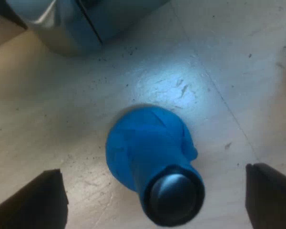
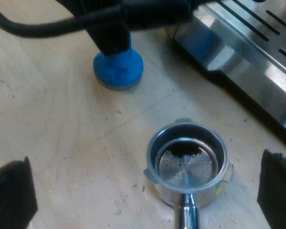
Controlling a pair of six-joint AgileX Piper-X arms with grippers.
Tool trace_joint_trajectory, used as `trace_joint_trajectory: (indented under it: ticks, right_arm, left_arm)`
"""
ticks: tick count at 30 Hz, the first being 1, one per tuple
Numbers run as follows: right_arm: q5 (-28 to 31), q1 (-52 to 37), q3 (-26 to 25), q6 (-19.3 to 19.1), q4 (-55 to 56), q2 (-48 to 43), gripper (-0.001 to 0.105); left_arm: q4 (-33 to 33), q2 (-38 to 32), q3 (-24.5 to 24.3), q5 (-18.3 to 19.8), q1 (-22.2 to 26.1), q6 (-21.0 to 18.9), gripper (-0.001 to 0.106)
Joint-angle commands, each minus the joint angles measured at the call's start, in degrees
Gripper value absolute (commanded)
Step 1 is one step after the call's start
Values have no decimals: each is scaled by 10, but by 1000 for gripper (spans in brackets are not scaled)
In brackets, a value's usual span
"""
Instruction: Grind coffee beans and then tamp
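My left hand [image 1: 155, 191] and right hand [image 2: 145, 188] both gape wide, holding nothing. On the desk [image 2: 62, 143] near the espresso machine [image 2: 257, 52], the metal holder [image 2: 188, 160] rests under the right hand, its basket barely dusted with grounds. The blue tamper [image 1: 143, 143] stands upright between the left fingers [image 1: 38, 200], likely placed for gripping.

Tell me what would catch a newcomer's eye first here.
The bright blue tamper stands upright on the wooden table, between the open fingers of the left end effector. Next, the metal holder lies on the table beside the espresso machine, its basket nearly bare save a few dark grounds.
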Motion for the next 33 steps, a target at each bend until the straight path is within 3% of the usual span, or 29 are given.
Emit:
trace_joint_trajectory:
  ticks: [1,17,20,22,23,25,27,33]
  right_arm:
    - [-5,1,0,-6,-8,-1,97]
    - [-5,1,0,-6,-8,-1,97]
    - [-5,1,0,-6,-8,-1,97]
    - [-5,1,0,-6,-8,-1,97]
    - [-5,1,0,-6,-8,-1,97]
    - [-5,1,0,21,-8,-1,97]
    - [-1,0,0,34,-7,-1,97]
    - [11,1,0,36,-7,-10,97]
  left_arm:
    - [-8,15,-3,4,-1,4,78]
    - [-26,77,-3,4,-1,4,77]
    - [-26,77,-3,4,-1,4,64]
    - [-26,77,-3,4,-1,4,45]
    - [-26,77,-3,4,-1,4,42]
    - [-25,77,-3,17,-1,4,19]
    - [-25,77,-3,31,-1,4,3]
    - [-9,73,-3,42,-1,4,0]
